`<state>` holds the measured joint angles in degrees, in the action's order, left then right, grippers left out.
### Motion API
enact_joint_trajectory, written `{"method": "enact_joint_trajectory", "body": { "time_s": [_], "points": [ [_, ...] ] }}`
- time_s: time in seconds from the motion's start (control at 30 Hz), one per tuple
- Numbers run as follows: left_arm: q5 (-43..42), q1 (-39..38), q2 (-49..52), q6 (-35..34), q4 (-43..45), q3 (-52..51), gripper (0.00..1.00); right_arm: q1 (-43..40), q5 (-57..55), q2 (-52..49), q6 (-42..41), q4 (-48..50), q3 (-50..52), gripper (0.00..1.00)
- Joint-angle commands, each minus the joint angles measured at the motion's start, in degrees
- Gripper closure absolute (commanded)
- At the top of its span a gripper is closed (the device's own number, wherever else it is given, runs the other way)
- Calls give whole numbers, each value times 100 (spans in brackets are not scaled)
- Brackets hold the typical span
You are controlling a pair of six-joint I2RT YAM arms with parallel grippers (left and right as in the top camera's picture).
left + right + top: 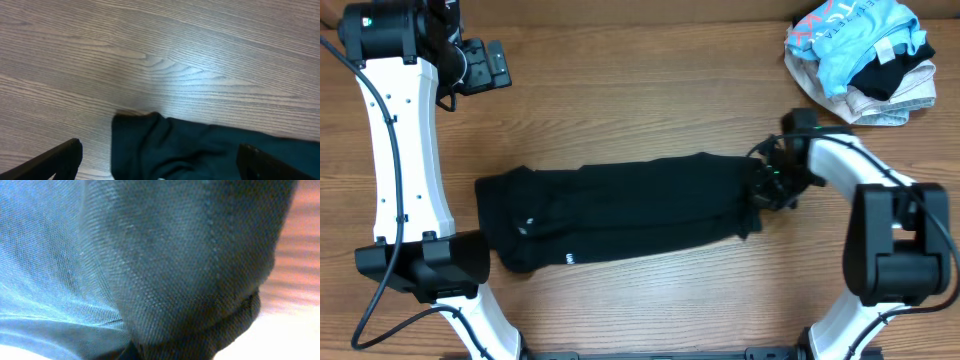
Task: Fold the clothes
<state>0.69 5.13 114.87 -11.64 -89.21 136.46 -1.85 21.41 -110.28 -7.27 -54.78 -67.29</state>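
Note:
A black garment (620,210) lies spread lengthwise across the middle of the wooden table. My right gripper (770,185) is at its right end, where the cloth bunches up. It is shut on that edge. Dark fabric (190,265) fills the right wrist view and hides the fingers. My left gripper (485,65) is open and empty, held high over the table's far left. In the left wrist view its two fingers (160,162) stand wide apart, with a corner of the garment (165,145) below them.
A pile of other clothes (865,55), light blue, black, white and beige, sits at the far right corner of the table (640,90). The arm bases stand at the front left and front right.

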Motion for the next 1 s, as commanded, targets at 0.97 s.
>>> {"method": "enact_joint_trajectory", "body": {
  "time_s": [0.97],
  "points": [
    [181, 11, -79, 133, 247, 90, 0, 2092, -245, 925, 0, -911, -1259, 75]
  ]
}}
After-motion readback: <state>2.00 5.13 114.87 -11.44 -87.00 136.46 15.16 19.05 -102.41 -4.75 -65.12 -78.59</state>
